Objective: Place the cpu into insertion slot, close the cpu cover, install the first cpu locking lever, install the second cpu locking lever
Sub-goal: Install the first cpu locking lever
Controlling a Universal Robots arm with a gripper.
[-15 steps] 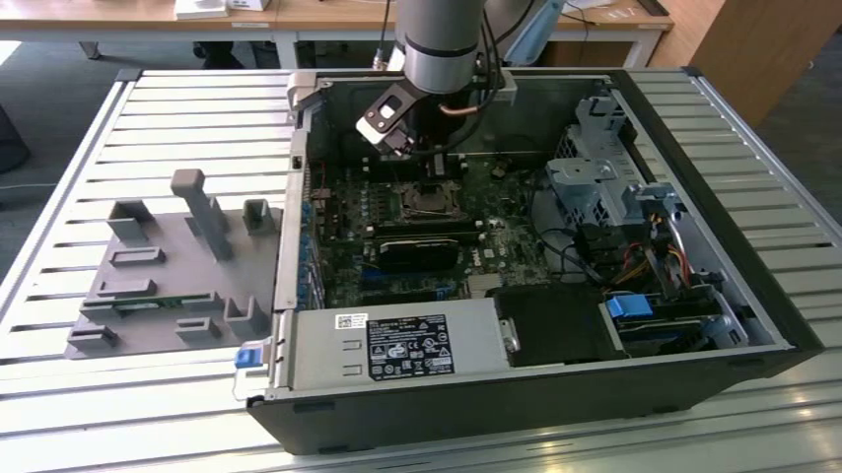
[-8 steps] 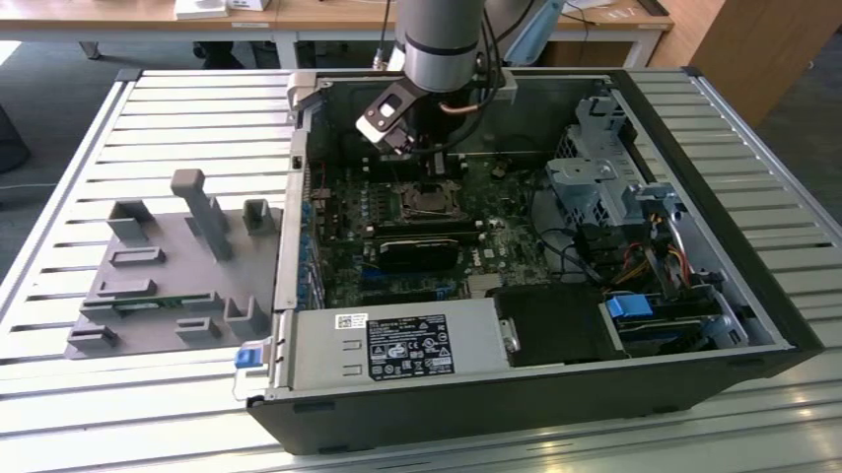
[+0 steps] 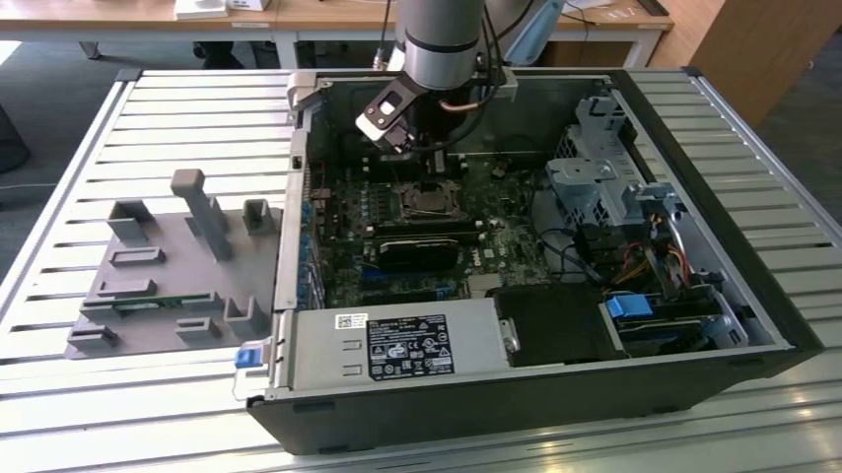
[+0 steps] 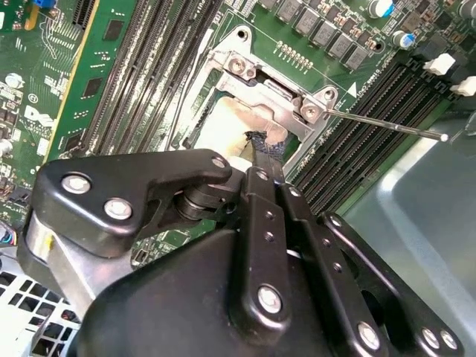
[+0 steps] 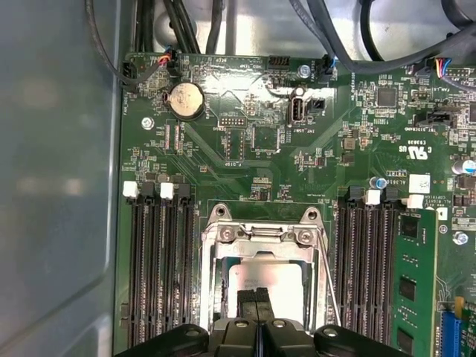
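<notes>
The cpu (image 5: 279,281) lies flat in the socket on the green motherboard, its pale metallic top showing through the window of the silver cpu cover (image 5: 260,253), which lies down over it. In the second wrist view the cpu (image 4: 227,123) and the cpu cover (image 4: 268,88) appear again. My gripper (image 5: 256,305) is shut with nothing between its black fingers. Its tip (image 4: 264,146) rests at the middle of the cpu's top. A thin locking lever (image 4: 387,125) sticks out from the socket's corner, clear of the board. In the exterior view the gripper (image 3: 428,163) hangs just above the socket (image 3: 428,202).
Black memory slots (image 5: 160,268) flank the socket, and a green memory stick (image 5: 416,275) stands in one. A black card (image 3: 421,246), the power supply (image 3: 394,345) and the drive cage (image 3: 593,187) crowd the case. A grey fixture (image 3: 172,266) lies outside on the exterior view's left.
</notes>
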